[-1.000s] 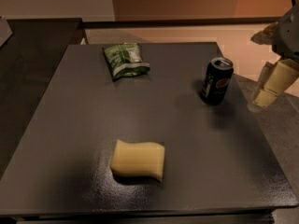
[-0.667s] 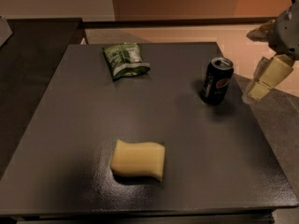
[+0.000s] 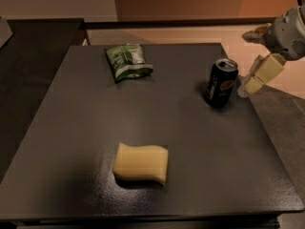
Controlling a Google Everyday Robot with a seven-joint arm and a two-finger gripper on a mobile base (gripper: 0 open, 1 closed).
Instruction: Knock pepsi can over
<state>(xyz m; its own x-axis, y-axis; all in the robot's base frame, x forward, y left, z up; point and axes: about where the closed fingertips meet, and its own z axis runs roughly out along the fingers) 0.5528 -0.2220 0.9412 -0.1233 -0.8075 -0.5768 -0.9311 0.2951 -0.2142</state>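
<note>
Camera view: gripper (image 3: 258, 55) is held past the right edge of the table (image 3: 71, 128), jaws spread, nothing gripped. Pepsi can (image 3: 221, 82) is seen upright just beside it, tableward, not touched. Nothing judged done yet; the toppling push is left

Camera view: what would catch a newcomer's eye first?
The yellow sponge lies bright on the dark table, near its front edge. The pepsi can stands upright near the right edge, with the gripper open close beside it. A green snack bag lies at the back.
</note>
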